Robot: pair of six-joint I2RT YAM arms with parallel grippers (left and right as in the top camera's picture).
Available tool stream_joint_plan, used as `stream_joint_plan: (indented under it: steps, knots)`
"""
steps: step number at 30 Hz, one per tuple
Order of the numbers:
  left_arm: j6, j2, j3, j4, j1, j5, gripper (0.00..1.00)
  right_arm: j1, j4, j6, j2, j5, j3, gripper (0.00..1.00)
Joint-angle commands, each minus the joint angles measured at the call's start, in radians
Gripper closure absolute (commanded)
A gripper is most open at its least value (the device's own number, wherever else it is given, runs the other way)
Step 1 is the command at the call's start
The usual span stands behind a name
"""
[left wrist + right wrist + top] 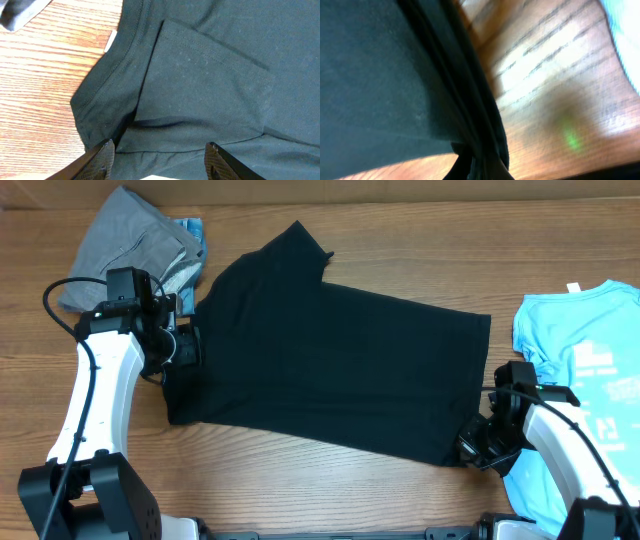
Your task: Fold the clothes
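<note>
Black T-shirt (380, 85) pinched in right gripper (474, 448); left gripper (159, 150) above collar (107, 75)

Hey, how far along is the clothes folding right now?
Early. Done: the black T-shirt lies flat, one sleeve turned in over its body. In hand: the right gripper pinches its hem corner; the left gripper hangs open by the collar. Left: the main folds, plus the light-blue T-shirt, and the grey pile looks bunched.

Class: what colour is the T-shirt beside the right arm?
Light blue T-shirt, white print; overhead view.
</note>
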Motion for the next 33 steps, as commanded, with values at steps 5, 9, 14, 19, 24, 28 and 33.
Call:
stream_joint_plan:
  steps: [5, 9, 14, 19, 24, 28, 33]
  knots:
    - [0.026, -0.007, 0.015, 0.008, -0.004, -0.002, 0.39, -0.002, -0.032, 0.128, -0.027, 0.036, 0.028, 0.36]
    - [0.026, -0.007, 0.015, 0.004, -0.004, -0.002, 0.38, -0.003, -0.016, 0.184, -0.027, 0.103, 0.031, 0.33]
    - [0.056, -0.007, 0.016, 0.004, -0.011, 0.045, 0.46, -0.003, 0.137, -0.004, -0.027, -0.027, 0.106, 0.38]
    - [0.078, -0.007, 0.047, 0.002, -0.059, 0.096, 0.45, -0.003, 0.264, -0.041, -0.024, -0.070, 0.254, 0.41]
    - [0.096, -0.007, 0.154, 0.000, -0.146, 0.095, 0.40, -0.003, 0.327, -0.028, 0.053, -0.068, 0.406, 0.43]
    - [0.088, 0.014, 0.282, -0.028, -0.196, 0.079, 0.37, -0.004, 0.309, -0.046, 0.197, -0.062, 0.526, 0.39]
    - [0.017, 0.061, 0.326, -0.238, -0.194, -0.021, 0.38, -0.004, 0.086, -0.061, 0.308, -0.100, 0.584, 0.35]
